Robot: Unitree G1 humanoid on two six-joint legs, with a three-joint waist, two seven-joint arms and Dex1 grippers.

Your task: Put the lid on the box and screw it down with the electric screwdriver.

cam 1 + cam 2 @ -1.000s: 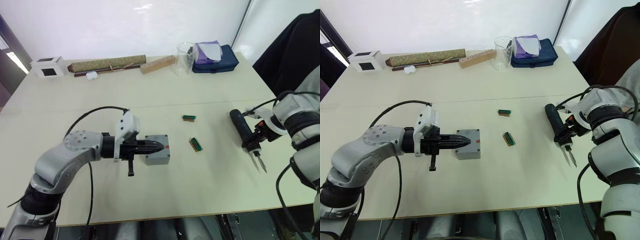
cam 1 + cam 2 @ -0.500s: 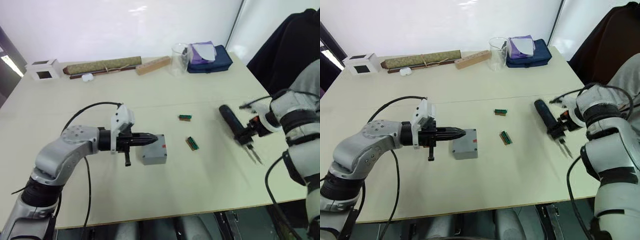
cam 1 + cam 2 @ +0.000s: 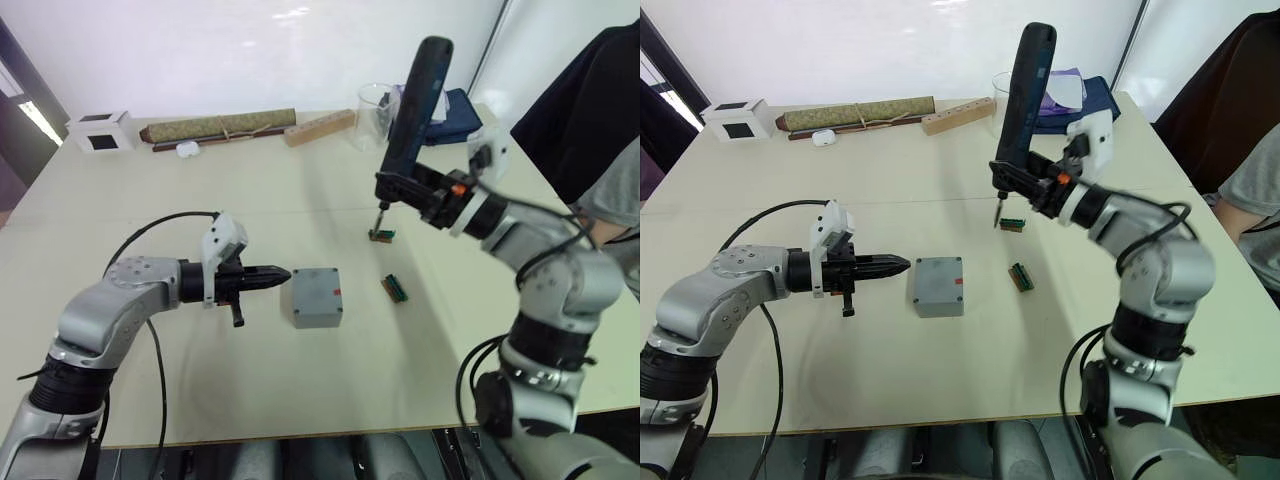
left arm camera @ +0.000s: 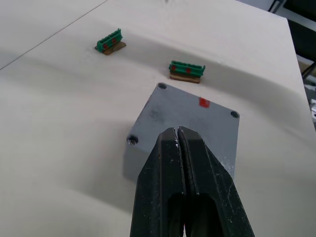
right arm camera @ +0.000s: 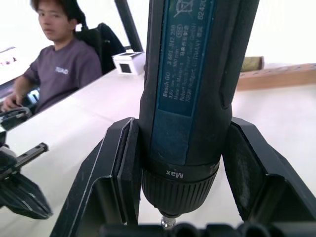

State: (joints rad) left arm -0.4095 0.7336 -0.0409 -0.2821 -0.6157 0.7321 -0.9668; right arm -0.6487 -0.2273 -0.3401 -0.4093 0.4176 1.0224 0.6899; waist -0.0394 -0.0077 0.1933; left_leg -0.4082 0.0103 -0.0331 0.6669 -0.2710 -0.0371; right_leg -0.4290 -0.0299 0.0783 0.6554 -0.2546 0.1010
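Note:
The grey box [image 3: 317, 297] sits mid-table with the lid [image 4: 197, 116] flat on top, its red mark [image 4: 204, 102] showing. My left gripper [image 3: 281, 274] is shut and empty. It lies level, pointing at the box's left side with a small gap between. My right gripper [image 3: 402, 188] is shut on the electric screwdriver [image 3: 414, 100], clamping its lower end. The tool stands upright, and its bit [image 3: 380, 211] points down just above a green connector [image 3: 379, 236], behind and to the right of the box. The right wrist view shows the screwdriver [image 5: 192, 74] between the fingers [image 5: 114, 168].
A second green connector [image 3: 394, 288] lies right of the box. Along the far edge stand a white cube [image 3: 100, 131], a rolled scroll [image 3: 215, 127], a wooden block [image 3: 318, 127], a glass beaker [image 3: 372, 115] and a blue pouch [image 3: 455, 110]. A person [image 3: 1250, 190] sits at the right.
My right arm has lifted the screwdriver off the table at the right and swung it upright over the middle. My left gripper has drawn back off the lid to the left.

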